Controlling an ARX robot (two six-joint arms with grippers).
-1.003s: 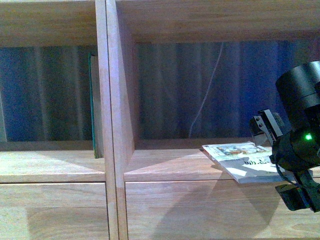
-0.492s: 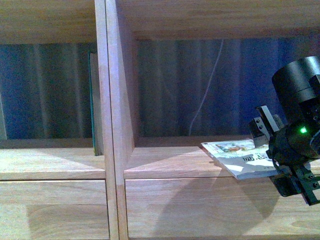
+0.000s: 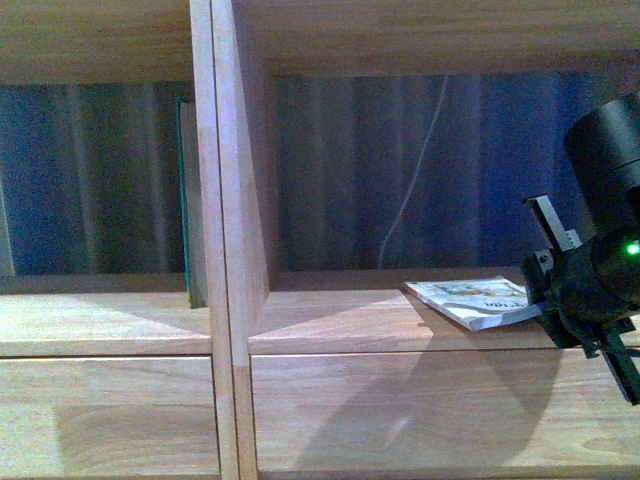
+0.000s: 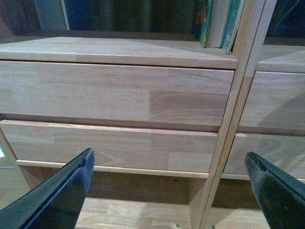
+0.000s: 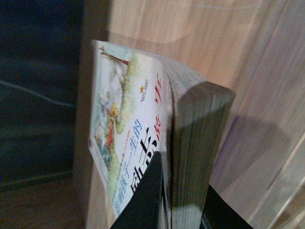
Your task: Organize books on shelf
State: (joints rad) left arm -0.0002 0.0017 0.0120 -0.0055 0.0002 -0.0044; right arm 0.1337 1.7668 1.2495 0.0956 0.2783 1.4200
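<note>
Looks like a domestic room, a study or living room rather than a workshop or lab. Told by a light natural-wood shelving unit (image 3: 230, 250) with plain drawer fronts (image 4: 114, 93), open-backed onto a pleated blue curtain (image 3: 90, 180) with a thin white cable (image 3: 411, 190) hanging before it. Told also by upright books (image 4: 219, 21) and a paperback (image 3: 470, 298) on the boards.

Behind the open back of the light natural-wood shelving unit (image 3: 230, 250) hangs a dim, dark blue curtain-like backdrop (image 3: 90, 180) with vertical folds. A thin white cord (image 3: 410, 190) runs down in front of it, seen through the right compartment. A doubled wooden upright splits the 2 columns. Warm light falls on the pale wooden drawer fronts (image 4: 119, 93), and a broad soft shadow (image 3: 430, 400) lies across the right one. Below the drawers, a plank of the same wood (image 4: 143, 214) shows.
</note>
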